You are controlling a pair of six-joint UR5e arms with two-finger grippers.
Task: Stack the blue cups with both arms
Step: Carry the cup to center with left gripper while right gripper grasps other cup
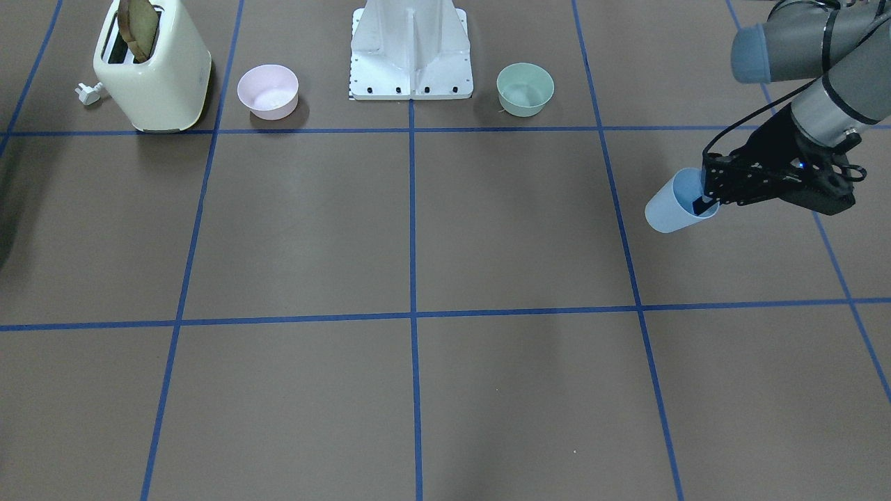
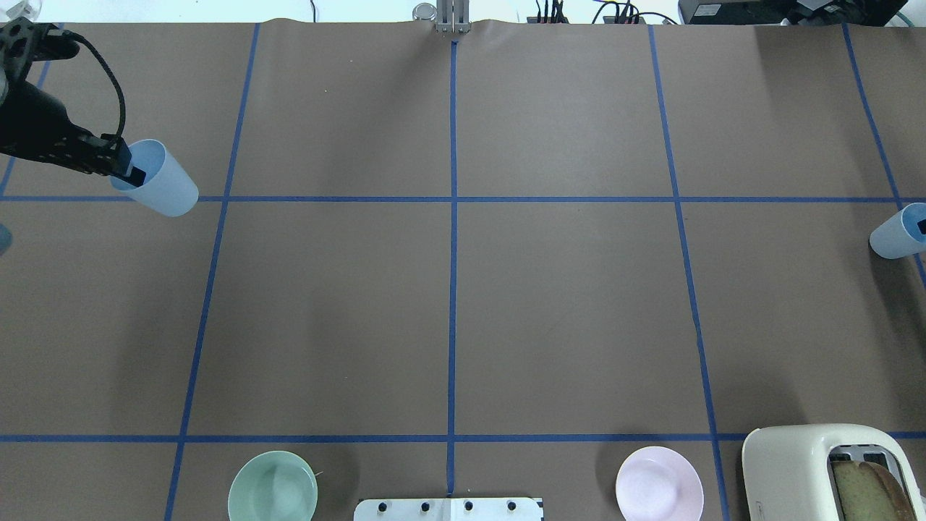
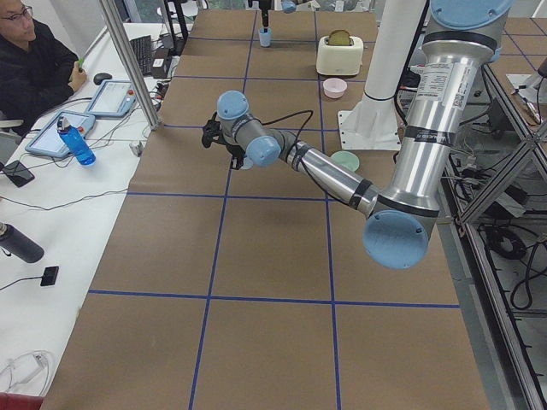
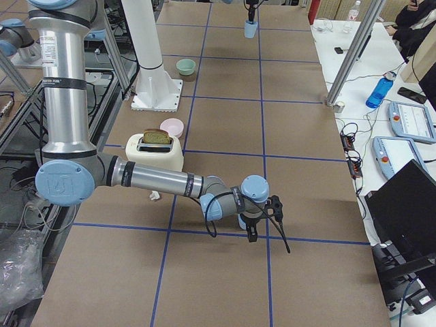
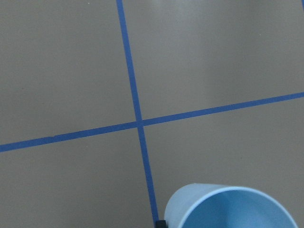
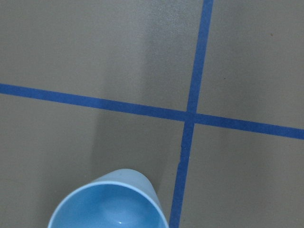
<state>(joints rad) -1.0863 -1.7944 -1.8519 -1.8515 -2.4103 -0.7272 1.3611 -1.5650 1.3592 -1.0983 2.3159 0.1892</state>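
My left gripper [image 1: 702, 203] is shut on the rim of one pale-blue cup [image 1: 669, 209], one finger inside it, and holds it tilted above the table; this shows at the overhead view's left [image 2: 160, 181] and low in the left wrist view [image 5: 232, 209]. The second blue cup [image 2: 895, 233] stands upright at the overhead view's right edge, with a finger of my right gripper [image 2: 922, 226] at its rim. It fills the bottom of the right wrist view [image 6: 109, 204]. The right arm is out of the front view.
A cream toaster [image 1: 153, 69] with a bread slice, a pink bowl [image 1: 268, 90], the white pedestal [image 1: 411, 56] and a sage-green bowl [image 1: 525, 88] line the robot's side. Blue tape lines cross the brown table. Operators' desks run along the far side [image 3: 77, 145].
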